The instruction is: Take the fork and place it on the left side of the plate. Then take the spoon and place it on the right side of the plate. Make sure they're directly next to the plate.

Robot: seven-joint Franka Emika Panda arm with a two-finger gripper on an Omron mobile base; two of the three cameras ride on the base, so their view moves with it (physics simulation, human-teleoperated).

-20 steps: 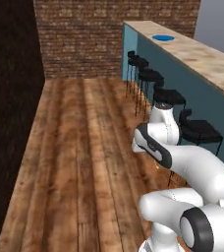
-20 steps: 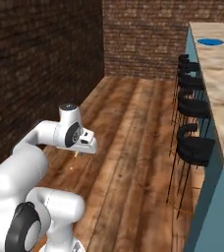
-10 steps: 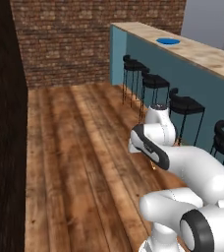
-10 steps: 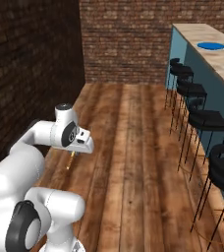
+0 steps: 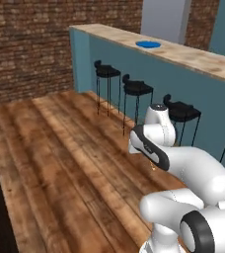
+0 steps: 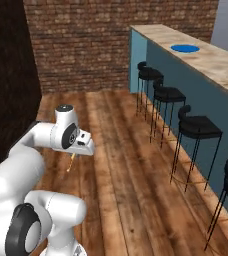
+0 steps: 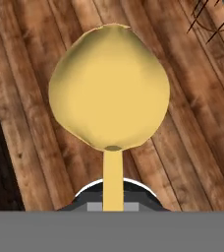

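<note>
Wide bare plank floor lies open around the arm. The gripper (image 6: 84, 148) grasps the smooth yellow-gold round-bowled spoon (image 7: 110, 98); the flat blue round plate (image 6: 184, 48) sits on the pale wood counter (image 6: 221, 67) at two o'clock, stools (image 6: 196, 127) lining its edge.

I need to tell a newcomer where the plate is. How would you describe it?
Find the long teal bar with its pale wooden counter and black stools in front. On that counter lies the plate, a flat round bright blue disc, unlike the tan wood around it.
</note>
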